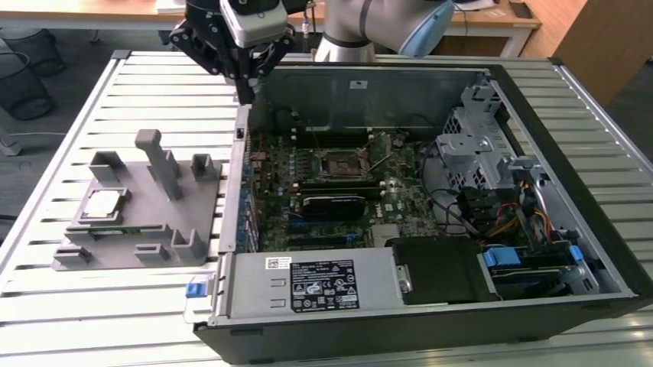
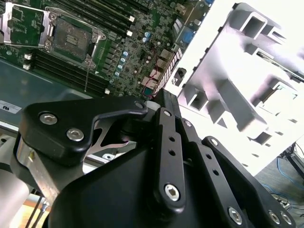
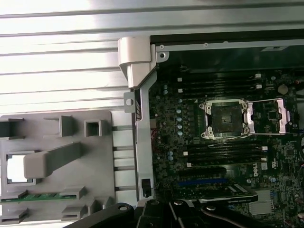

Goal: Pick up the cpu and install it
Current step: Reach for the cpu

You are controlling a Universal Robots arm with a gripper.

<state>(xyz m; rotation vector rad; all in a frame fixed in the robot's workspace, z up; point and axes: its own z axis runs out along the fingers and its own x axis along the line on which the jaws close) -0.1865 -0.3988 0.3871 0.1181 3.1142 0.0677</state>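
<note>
hangs over the open computer case's (image 1: 378,92) far corner, exterior view's left: gripper (image 1: 246,93), fingers pressed together, gripping nothing. cpu (image 1: 105,204) resting in the grey fixture (image 1: 164,233), well apart from the open socket (image 1: 342,162).

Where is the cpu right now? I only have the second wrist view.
Observer: The small flat square silvery cpu lies in a pocket of the grey plastic fixture block.
Operator: Is the claw over it?
Observer: No; in the exterior view the black claw hangs by the open black computer case's far corner, apart from the block.
Operator: Anything else in the fixture?
Observer: A green memory stick lies in the slot beside the cpu.
</note>
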